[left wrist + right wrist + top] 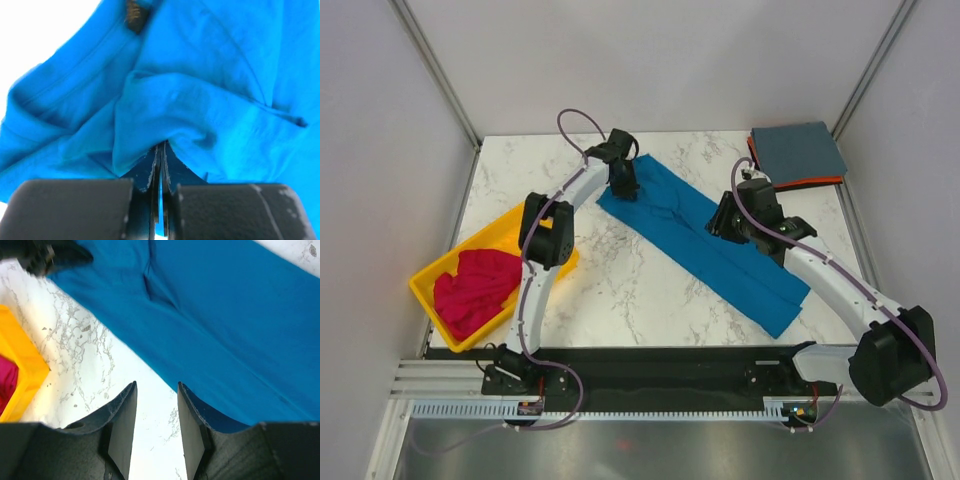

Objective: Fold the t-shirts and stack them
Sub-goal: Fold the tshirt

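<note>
My left tool [160,152] clenched on blue t-shirt [200,100] fold; right tool [156,390] released, empty. Soft, limp, light cloth: pinch hems.

A spread t-shirt [720,245] lies central, tray [423,287] (bunched t-shirt [475,290] inside) left, seemingly a stack [798,150] far right.

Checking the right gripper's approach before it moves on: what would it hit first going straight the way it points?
The open right gripper would likely catch the edge of the blue shirt on one side, while the gap between its jaws frames bare table beside that edge. Depth is unclear.
</note>
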Available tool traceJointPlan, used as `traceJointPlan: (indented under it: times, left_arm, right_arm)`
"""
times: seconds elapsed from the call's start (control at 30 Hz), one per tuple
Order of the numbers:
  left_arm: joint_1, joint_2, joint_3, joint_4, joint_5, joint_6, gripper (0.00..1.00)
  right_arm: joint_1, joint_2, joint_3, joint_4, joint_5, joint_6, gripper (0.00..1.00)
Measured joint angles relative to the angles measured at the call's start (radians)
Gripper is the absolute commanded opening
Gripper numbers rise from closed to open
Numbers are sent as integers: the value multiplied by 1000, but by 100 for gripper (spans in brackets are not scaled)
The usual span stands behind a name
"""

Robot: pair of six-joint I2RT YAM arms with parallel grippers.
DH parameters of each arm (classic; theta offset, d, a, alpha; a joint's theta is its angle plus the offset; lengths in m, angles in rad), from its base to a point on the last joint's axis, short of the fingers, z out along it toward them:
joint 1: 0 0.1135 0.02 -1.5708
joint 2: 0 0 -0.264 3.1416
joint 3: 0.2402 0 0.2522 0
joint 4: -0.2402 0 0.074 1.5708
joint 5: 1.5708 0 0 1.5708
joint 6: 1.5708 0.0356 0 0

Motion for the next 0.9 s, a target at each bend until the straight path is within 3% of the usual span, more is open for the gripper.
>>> traceJointPlan:
  times: [0.13,0.27,0.47,0.63,0.9]
  left_arm:
    - [32,222,359,40,87,-6,9]
    - [71,298,436,159,209,-79,10]
    - [124,197,251,326,341,-139,12]
    - [119,-34,15,363,375,-139,12]
    - [-31,-432,-273,429,364,-138,9]
  right_arm:
    - [0,51,0,35,12,0,45]
    - [0,108,5,53,18,-5,45]
    - [-2,141,11,59,18,-19,45]
    - [-2,107,11,51,18,-23,46]
    - [-5,-67,-6,-25,31,-36,46]
